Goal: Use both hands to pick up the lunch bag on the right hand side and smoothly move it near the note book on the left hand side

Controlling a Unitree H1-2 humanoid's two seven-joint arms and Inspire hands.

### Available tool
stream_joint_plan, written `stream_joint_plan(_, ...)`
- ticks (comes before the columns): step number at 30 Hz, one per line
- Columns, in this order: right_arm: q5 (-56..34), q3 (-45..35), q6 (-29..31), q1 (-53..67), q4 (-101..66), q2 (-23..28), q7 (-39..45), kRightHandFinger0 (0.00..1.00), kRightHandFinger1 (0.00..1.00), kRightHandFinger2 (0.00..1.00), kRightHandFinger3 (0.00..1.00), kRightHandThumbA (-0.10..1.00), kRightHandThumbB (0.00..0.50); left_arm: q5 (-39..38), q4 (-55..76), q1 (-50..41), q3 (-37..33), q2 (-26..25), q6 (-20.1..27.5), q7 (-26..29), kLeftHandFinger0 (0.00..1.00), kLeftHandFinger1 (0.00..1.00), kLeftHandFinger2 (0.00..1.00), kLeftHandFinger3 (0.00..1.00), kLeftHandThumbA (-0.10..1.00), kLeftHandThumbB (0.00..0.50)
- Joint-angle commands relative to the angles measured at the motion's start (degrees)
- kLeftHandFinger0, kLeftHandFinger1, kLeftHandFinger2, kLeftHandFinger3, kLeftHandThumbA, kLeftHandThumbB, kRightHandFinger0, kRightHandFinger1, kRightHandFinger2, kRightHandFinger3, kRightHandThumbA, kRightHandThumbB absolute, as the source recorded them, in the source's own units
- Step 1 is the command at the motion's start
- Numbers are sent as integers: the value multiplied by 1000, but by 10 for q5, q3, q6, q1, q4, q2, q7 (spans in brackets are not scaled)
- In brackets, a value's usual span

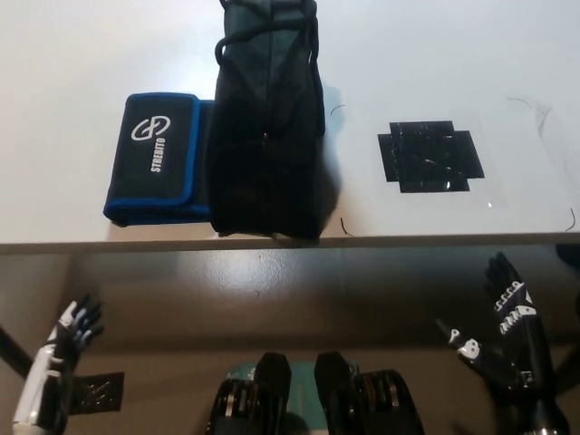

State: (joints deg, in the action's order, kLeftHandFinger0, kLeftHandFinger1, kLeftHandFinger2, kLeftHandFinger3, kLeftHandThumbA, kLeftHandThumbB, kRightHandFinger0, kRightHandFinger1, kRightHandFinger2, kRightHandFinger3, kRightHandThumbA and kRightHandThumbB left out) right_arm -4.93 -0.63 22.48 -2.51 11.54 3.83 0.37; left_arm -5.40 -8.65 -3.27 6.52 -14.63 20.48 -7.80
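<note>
Black lunch bag upright on white table, strap looped on top, touching blue-edged notebook, left hand and right hand below table edge, fingers spread, empty

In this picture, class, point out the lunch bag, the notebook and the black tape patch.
lunch bag point(267, 136), head view, middle of its dark side.
notebook point(159, 154), head view, white logo cover.
black tape patch point(430, 155), head view, centre.

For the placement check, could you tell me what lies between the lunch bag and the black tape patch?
In the head view, only bare white table separates the lunch bag from the black tape patch.
</note>
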Motion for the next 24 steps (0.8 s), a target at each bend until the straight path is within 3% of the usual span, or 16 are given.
stream_joint_plan(1,0,2,44,-25,3,-8,15,1000,1000,1000,1000,1000,185,45,-5,15,-11,-8,64,3,1000,1000,1000,1000,1000,122)
stream_joint_plan(3,3,3,44,-28,3,-8,18,1000,1000,1000,1000,1000,170,58,-8,20,-14,-8,64,10,1000,1000,1000,1000,1000,123)
stream_joint_plan(12,1,0,44,-34,5,-12,20,1000,1000,1000,1000,1000,189,64,-13,31,-16,-8,64,14,1000,1000,1000,1000,1000,91)
stream_joint_plan(24,3,-1,44,-38,5,-11,22,1000,1000,1000,1000,1000,181,68,-9,33,-13,-5,64,17,1000,1000,1000,1000,1000,108)
